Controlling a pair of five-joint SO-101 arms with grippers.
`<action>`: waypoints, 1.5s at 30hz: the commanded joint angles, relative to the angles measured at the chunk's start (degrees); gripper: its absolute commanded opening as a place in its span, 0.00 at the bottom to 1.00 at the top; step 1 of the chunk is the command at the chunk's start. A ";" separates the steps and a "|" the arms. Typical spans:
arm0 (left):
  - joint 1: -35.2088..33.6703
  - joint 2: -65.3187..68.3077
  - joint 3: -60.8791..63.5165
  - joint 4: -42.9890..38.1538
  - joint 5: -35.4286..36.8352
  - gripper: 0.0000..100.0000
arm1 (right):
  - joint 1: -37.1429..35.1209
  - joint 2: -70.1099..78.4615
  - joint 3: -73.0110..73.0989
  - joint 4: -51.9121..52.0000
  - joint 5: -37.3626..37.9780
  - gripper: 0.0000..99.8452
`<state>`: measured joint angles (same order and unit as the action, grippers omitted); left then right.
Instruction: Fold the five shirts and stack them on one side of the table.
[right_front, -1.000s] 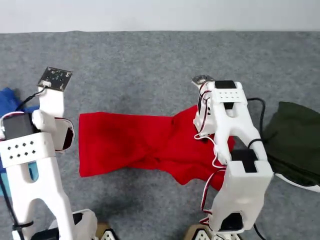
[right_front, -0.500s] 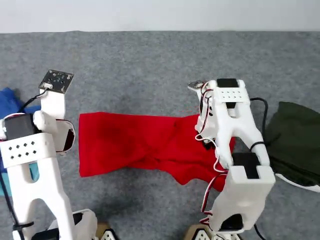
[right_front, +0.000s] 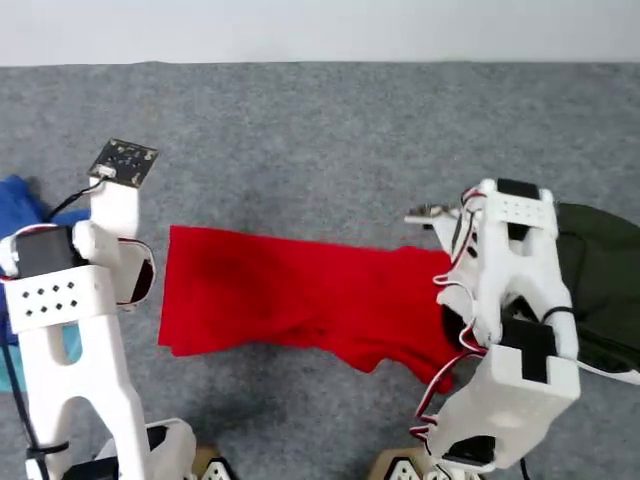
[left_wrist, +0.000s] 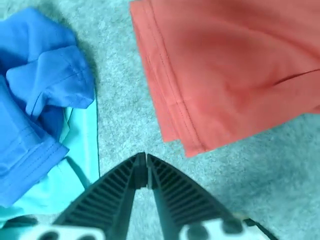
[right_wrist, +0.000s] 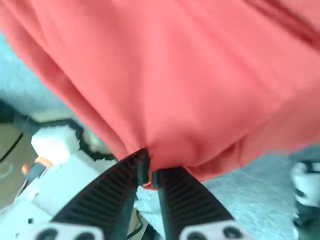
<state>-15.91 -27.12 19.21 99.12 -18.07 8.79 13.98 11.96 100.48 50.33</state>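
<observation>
1. On the grey felt table (right_front: 300, 120), mid-span, the red shirt (right_front: 290, 295) lies stretched sideways between the two arms. It is wrinkled, with a diagonal crease through the middle, and not folded flat. Its left end shows a straight hemmed edge; its right end runs in under the right arm.
2. At that right end, the right gripper (right_wrist: 146, 172) has its jaws pinched together on a fold of the red shirt's edge. The cloth bunches at the pinch and spreads wide ahead of the fingers.
3. At the other end, the left gripper (left_wrist: 146, 167) has its jaws closed tip to tip with nothing between them. It sits over bare felt just off the red shirt's hemmed corner — near it, not touching.
4. Far left of the table, the blue shirt (left_wrist: 35, 85) is crumpled and lies on top of a turquoise shirt (left_wrist: 80, 150). Both are beside the left arm, with a strip of felt between them and the red shirt.
5. Far right, the dark green shirt (right_front: 600, 265) sits in a heap just past the right arm and is partly hidden by it. A white edge (right_front: 600, 366) shows along its near side — can't tell what that is.
</observation>
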 joint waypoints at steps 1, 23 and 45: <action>3.34 -1.76 -0.40 1.41 -0.88 0.01 | 0.92 -2.95 1.85 -1.71 1.76 0.01; 9.32 8.62 -2.59 -9.67 -0.62 0.10 | -4.00 -10.33 -12.66 -4.09 -15.12 0.19; 9.32 54.15 -31.52 -10.46 -7.12 0.13 | -3.82 -3.38 -14.86 -16.13 -25.93 0.19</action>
<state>-6.68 23.87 -8.48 89.27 -22.11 5.45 12.48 1.41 82.99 25.01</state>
